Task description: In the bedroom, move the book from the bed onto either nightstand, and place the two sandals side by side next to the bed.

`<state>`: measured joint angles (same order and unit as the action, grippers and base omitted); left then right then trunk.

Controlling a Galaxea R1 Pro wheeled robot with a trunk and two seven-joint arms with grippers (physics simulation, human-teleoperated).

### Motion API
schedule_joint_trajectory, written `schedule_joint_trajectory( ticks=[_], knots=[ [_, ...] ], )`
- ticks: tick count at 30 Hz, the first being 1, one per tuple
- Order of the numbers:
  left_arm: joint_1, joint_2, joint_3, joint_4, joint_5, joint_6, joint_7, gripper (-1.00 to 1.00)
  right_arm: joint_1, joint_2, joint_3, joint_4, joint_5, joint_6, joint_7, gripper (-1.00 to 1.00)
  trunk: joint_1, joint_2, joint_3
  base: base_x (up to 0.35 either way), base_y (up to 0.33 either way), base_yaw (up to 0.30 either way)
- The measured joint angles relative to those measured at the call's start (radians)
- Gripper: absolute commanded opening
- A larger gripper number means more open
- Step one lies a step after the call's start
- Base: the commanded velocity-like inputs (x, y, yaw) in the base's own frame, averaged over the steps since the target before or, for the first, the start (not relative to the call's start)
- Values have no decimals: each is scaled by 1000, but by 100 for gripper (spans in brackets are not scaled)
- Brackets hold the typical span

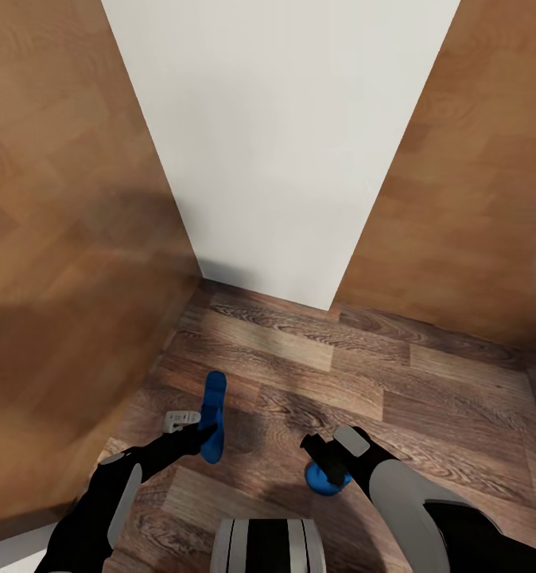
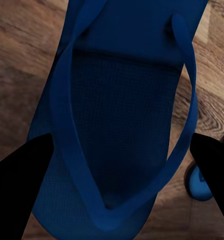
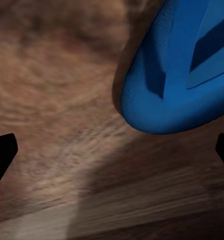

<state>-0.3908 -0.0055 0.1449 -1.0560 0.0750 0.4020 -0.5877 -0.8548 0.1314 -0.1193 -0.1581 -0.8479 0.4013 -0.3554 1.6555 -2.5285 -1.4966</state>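
Observation:
One blue sandal stands on edge just above the wood-plank floor, with my left gripper shut on it. In the left wrist view this sandal spans the gap between the two dark fingertips, strap side facing the camera. The second blue sandal lies on the floor under my right gripper. In the right wrist view its rounded end sits beyond the fingers, which stand wide apart with bare floor between them. The bed, book and nightstands are out of view.
A white wall rises straight ahead, flanked by tall brown wooden panels at the left and right, which close in a narrow strip of plank floor. My own base shows at the bottom.

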Motion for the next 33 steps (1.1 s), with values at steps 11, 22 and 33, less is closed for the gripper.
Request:
schedule_joint_trajectory(
  ticks=[11, 22, 33],
  knots=[
    [0, 1, 1, 0, 0, 0, 0, -100, 0, -4, -2, -5, -3, -22, 6, 100, 0, 0, 0, 0, 0, 0],
    [0, 1, 2, 0, 0, 0, -2, -100, 0, -5, -7, -6, -9, -142, 5, 100, 0, 0, 0, 0, 0, 0],
    [0, 1, 2, 1, 0, 0, -2, -100, 0, -5, -9, -5, -9, -145, 5, 100, 0, 0, 0, 0, 0, 0]
  ],
)
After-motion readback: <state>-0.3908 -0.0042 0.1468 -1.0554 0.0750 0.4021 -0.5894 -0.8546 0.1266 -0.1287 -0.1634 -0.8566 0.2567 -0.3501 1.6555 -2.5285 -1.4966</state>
